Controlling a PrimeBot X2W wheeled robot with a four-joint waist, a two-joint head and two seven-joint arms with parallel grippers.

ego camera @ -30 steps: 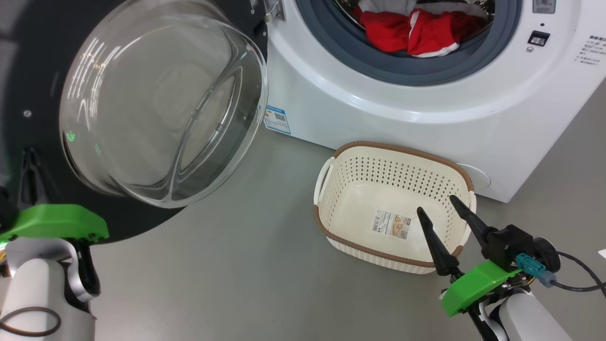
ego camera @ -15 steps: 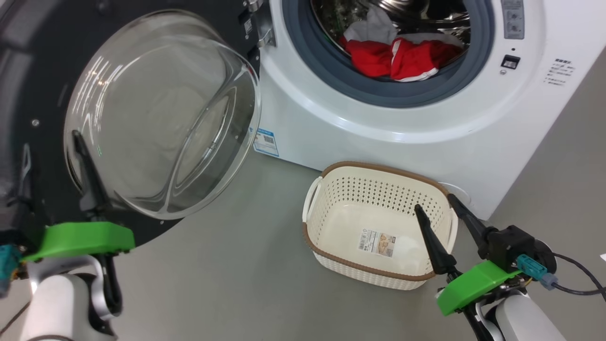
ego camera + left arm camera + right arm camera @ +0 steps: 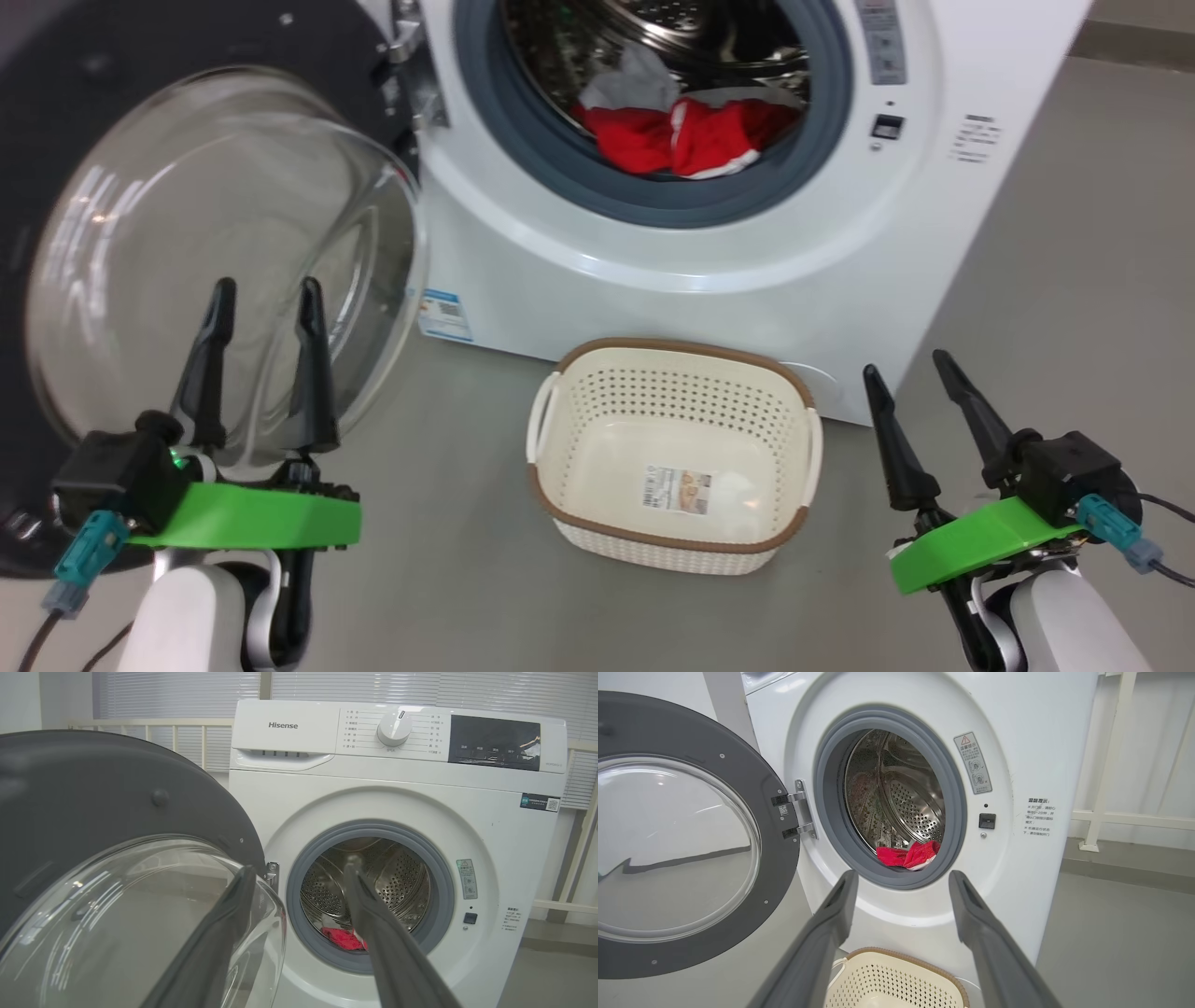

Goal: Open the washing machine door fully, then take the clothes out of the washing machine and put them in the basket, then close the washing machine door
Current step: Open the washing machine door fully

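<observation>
red clothes (image 3: pixel 686 145) lie in the washer (image 3: pixel 653 299); door (image 3: pixel 140 37) open; basket (image 3: pixel 597 546) empty. left gripper (image 3: pixel 266 287) and right gripper (image 3: pixel 904 364): jaws apart, holding nothing.

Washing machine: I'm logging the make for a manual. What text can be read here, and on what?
"Hisense": top panel of the washing machine.
Too small to read: dial labels, warning sticker, blue label, paper label in the basket.
</observation>
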